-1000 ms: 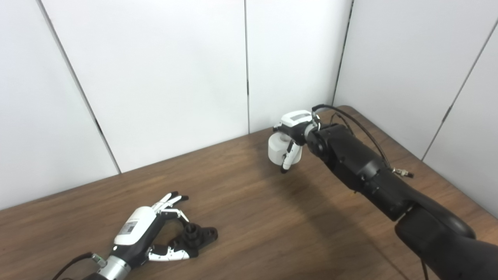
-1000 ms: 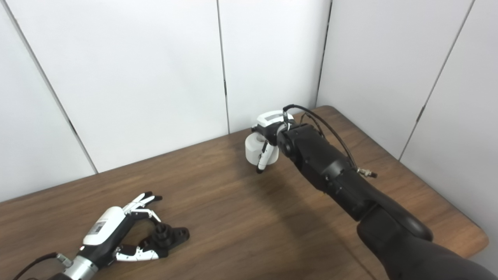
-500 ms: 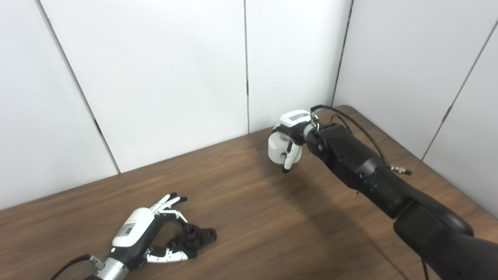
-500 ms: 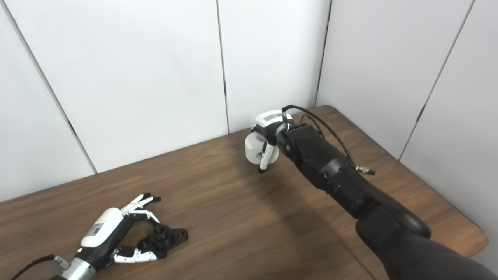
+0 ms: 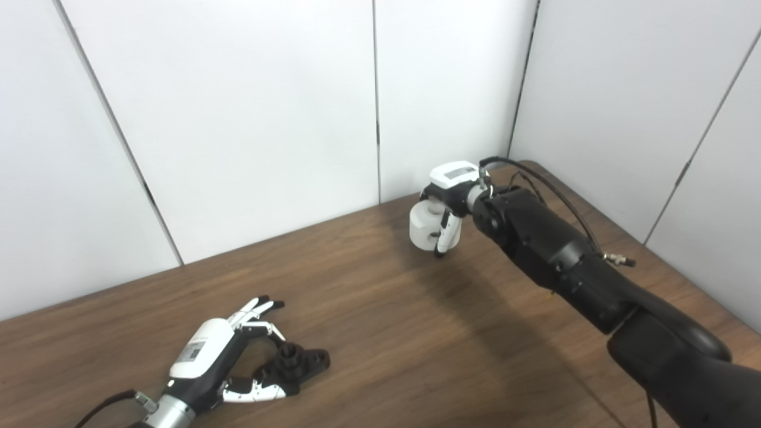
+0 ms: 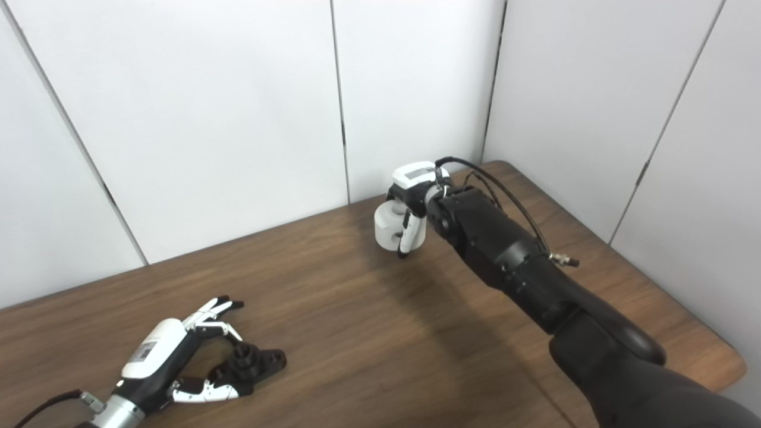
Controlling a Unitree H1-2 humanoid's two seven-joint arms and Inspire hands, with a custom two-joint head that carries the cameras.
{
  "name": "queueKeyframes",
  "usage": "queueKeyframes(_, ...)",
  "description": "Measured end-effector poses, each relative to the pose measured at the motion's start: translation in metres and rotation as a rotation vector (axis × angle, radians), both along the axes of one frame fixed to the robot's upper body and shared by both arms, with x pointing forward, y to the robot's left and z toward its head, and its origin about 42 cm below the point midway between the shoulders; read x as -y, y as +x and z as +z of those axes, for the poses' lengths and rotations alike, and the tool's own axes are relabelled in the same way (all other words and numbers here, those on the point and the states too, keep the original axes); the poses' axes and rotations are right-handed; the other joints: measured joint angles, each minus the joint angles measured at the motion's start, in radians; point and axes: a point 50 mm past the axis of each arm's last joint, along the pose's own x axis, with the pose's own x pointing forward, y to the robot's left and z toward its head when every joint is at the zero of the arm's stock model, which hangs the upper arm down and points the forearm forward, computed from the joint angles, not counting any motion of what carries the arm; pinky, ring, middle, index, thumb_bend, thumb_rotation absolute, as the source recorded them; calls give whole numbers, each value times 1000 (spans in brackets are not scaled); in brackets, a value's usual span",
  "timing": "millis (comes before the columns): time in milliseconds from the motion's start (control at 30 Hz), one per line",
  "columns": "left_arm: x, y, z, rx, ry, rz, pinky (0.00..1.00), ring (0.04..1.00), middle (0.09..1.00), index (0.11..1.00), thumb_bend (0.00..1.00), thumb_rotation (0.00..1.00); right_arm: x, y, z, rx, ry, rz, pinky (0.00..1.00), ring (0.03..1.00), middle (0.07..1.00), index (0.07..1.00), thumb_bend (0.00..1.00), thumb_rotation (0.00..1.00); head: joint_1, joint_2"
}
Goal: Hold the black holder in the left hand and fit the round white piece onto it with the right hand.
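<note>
Counting one black holder (image 5: 300,364), one round white piece (image 5: 425,226)

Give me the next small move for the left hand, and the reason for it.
Probably close the left hand on the black holder and lift it. The holder lies on the table with the fingers apart around it, while the right hand is at the round white piece far off.

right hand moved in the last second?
Yes. The right hand at the round white piece has lifted slightly, judged against the wall panel seam behind it.
</note>
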Motion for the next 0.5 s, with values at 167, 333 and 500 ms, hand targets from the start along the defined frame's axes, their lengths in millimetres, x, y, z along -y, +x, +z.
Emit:
queueKeyframes(167,-1,0,0,-1,-1,2,917,973,908,485,523,73,-4,-1,6,54,3,14,760,800,815,714,895,271,-2,6)
queueKeyframes(333,-1,0,0,-1,-1,1,922,975,911,485,523,74,-8,-3,8,96,-6,30,719,777,793,656,879,293,2,9)
queueKeyframes(500,-1,-1,0,-1,-1,1,904,974,915,486,522,75,-6,-6,3,109,-22,28,723,779,782,591,873,261,6,12)
